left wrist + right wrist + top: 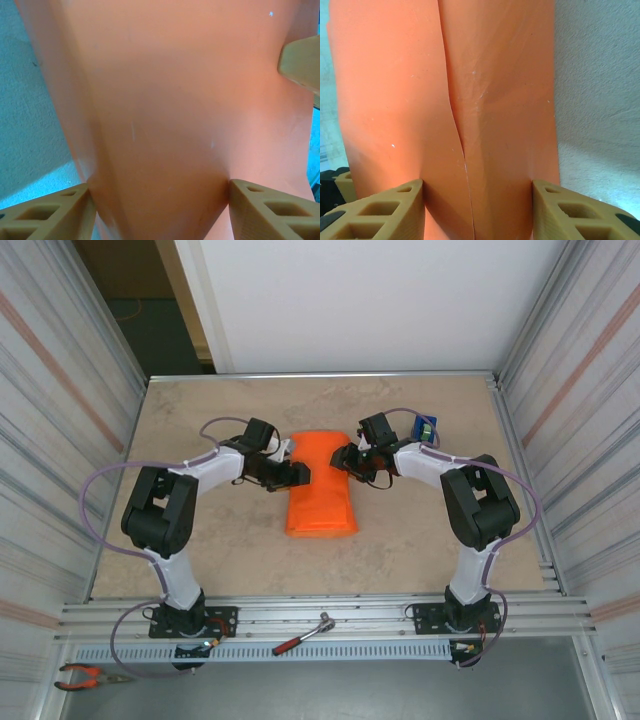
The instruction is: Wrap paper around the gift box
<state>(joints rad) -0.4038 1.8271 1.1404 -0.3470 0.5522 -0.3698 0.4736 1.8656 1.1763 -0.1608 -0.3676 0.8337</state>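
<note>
Now folding — left hand (296,474) and right hand (344,456) clamp the paper (322,505); its seam (462,160) likely needs pressing next.

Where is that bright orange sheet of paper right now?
Seen from above, the bright orange sheet of paper lies folded between the two arms, with the left arm's fingers at its left side and the right arm's fingers at its right.

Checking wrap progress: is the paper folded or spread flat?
Folded: the paper forms a narrow bundle, one edge overlapping along a seam.
</note>
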